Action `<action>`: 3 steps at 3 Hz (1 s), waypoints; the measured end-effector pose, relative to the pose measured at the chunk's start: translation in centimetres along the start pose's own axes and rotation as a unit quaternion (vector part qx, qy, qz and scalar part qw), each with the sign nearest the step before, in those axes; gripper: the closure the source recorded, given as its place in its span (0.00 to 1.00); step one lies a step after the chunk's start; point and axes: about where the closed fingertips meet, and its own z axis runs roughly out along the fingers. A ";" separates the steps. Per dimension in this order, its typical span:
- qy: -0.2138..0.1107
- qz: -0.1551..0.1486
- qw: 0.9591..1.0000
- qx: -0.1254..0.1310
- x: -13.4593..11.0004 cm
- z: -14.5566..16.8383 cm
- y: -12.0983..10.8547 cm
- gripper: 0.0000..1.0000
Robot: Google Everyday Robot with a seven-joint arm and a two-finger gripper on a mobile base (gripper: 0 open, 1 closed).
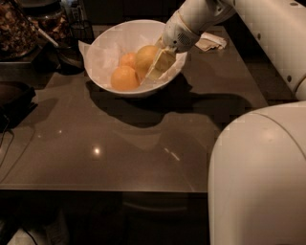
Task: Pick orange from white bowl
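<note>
Upper centre of the frame, the white bowl (143,91) sits on a dark glossy table (95,148), lined with crinkled white paper (104,55) that pokes over its left rim. Three citrus fruits lie inside. The orange (143,56) is the right-hand one, round, matte and paler and yellower than the others, and it sits highest, toward the bowl's right side. To its left, touching it, is a smaller reddish fruit (126,60); in front of that, lower left, rests a deeper-orange fruit (124,79).

From the upper right the white arm (201,14) reaches down into the bowl. The gripper (157,66), pale cream, lies inside the right rim, pressed against the orange's lower right flank. Its jaws are pinching the fruit. The arm's large white body (258,177) fills the lower right corner. A crumpled paper scrap (210,42) lies on the table just right of the bowl
</note>
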 end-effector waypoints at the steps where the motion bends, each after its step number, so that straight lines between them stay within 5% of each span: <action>1: 0.005 -0.010 1.000 0.001 -0.6 0.1 0.1 1.00; 3: -0.065 -0.046 0.997 -0.003 -4.8 -3.1 5.7 1.00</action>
